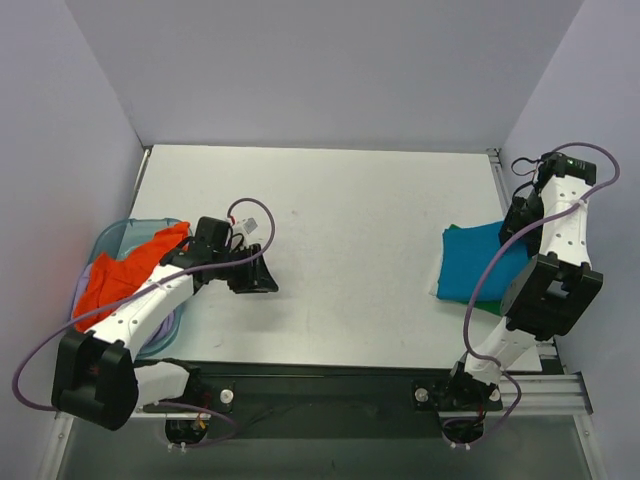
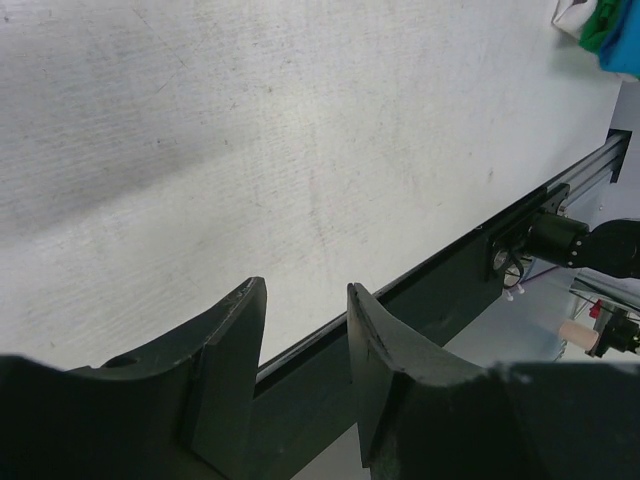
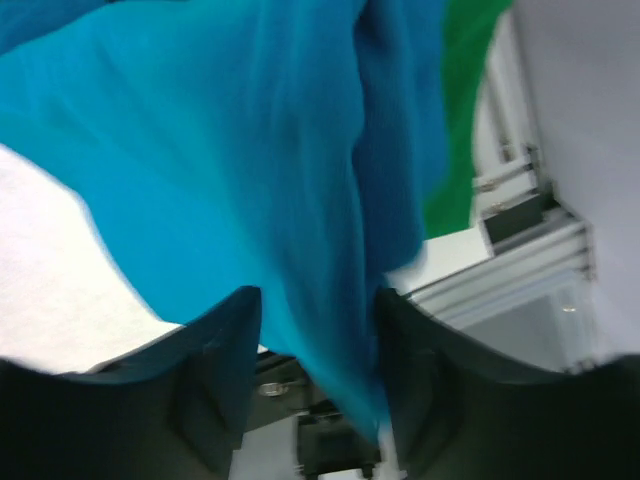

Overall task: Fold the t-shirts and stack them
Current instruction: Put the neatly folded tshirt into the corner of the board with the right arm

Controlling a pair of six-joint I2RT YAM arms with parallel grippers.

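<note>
Currently listed, by size.

- Table: white, with shirts kept at both sides.
- Teal shirt: laid at 3 o'clock, atop a green shirt of which only an edge is shown.
- Basket: at 9 o'clock, with an orange shirt draped over its rim, not yet folded.
- Left gripper: jaws parted, nothing held, bare table beneath, near the basket.
- Right gripper: teal cloth is seen between the jaws; whether it is pinched or let go cannot be told.

Handling note: the cloth is best freed only once it is flat and squared on the green. The jaws are then best raised straight up, so that no fold is dragged.
</note>
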